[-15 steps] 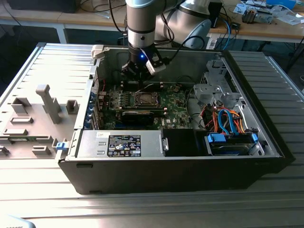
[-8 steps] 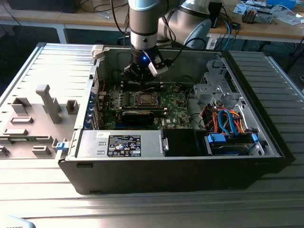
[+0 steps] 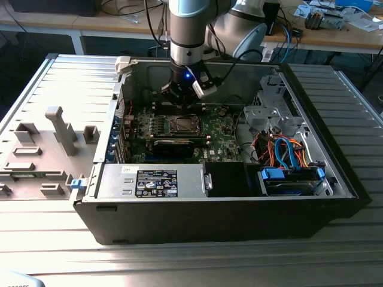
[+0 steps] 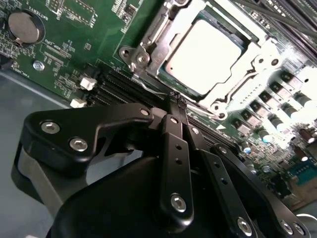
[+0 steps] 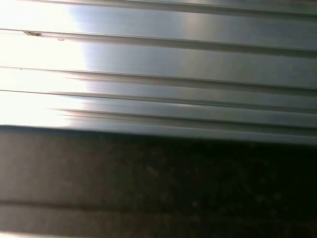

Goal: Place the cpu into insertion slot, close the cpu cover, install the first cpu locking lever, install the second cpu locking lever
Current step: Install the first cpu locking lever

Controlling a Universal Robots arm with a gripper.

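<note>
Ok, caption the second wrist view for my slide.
Shut gripper at the edge of the cpu cover, cpu seated beneath, green motherboard around.

Little text can be read. A black label (image 3: 157,183) with white print sits on the grey power supply (image 3: 185,179) in the exterior view, with a small white sticker (image 3: 127,170) beside it; both are too small to make out. In the second wrist view, white lettering on the green circuit board (image 4: 74,44) near the coin cell (image 4: 23,26) is tilted but reads "BATTERY".
</note>
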